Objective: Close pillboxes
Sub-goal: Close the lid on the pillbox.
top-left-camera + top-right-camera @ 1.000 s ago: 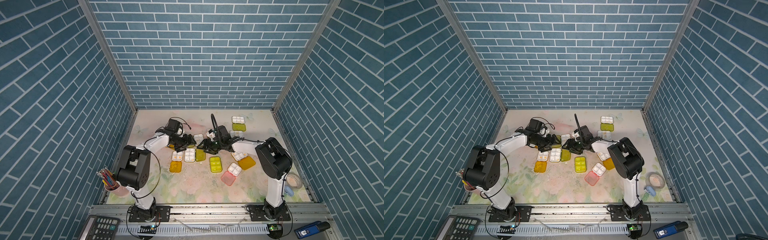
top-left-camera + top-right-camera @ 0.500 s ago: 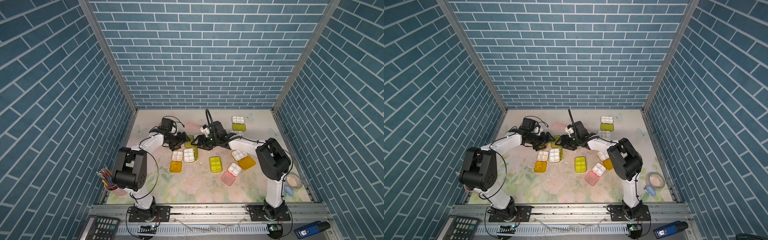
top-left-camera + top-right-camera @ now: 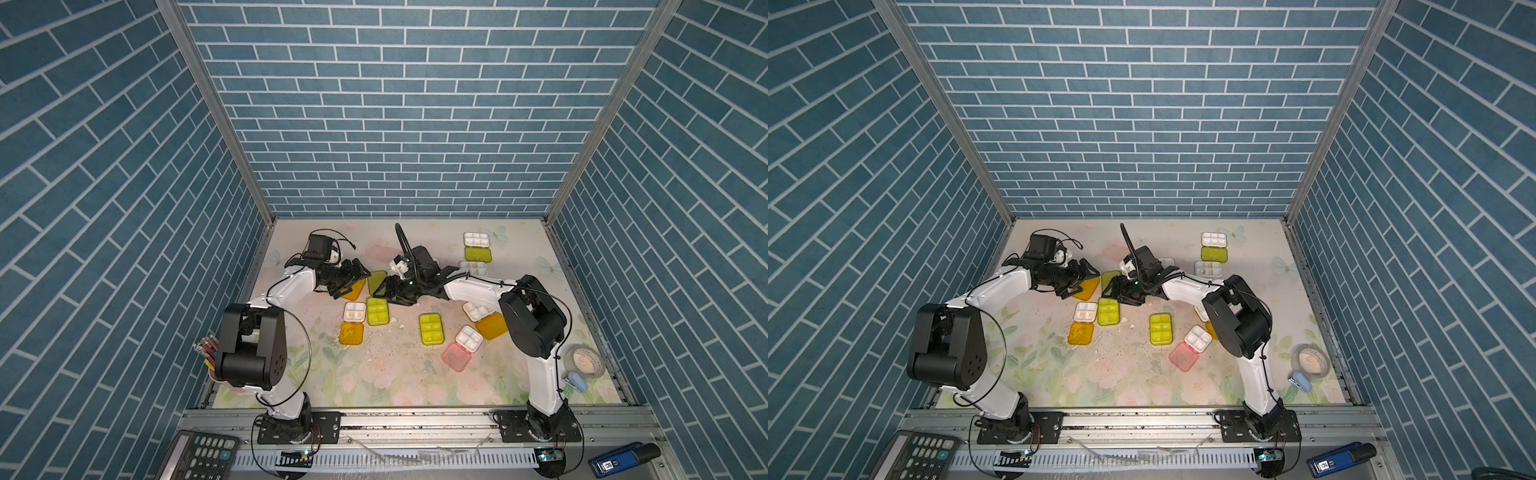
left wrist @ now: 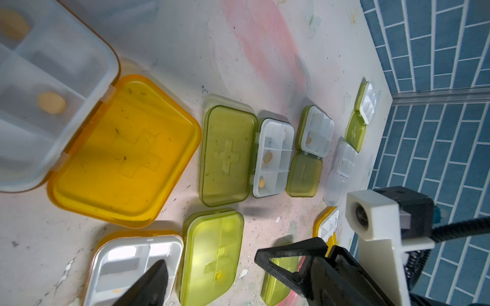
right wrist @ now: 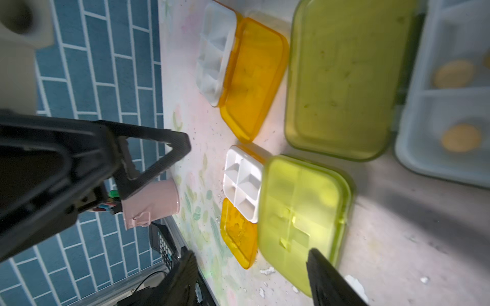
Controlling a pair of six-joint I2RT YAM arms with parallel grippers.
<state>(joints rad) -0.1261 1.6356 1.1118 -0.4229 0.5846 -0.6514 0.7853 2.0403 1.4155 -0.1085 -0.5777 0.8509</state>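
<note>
lime pillbox lid down, mid-table, 6 o'clock of right gripper | right gripper fingers apart, empty | left gripper at its 9 o'clock, fingers apart, empty | left wrist and top views show pill in orange pillbox | a second ago lime lid lay open

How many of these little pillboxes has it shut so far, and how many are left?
Done: the mid-table lime pillbox and the front lime pillbox lie shut. In hand: nothing; left gripper and right gripper hover open. Left: about eight lie open, like the pink pillbox and the orange-lidded pillbox.
</note>
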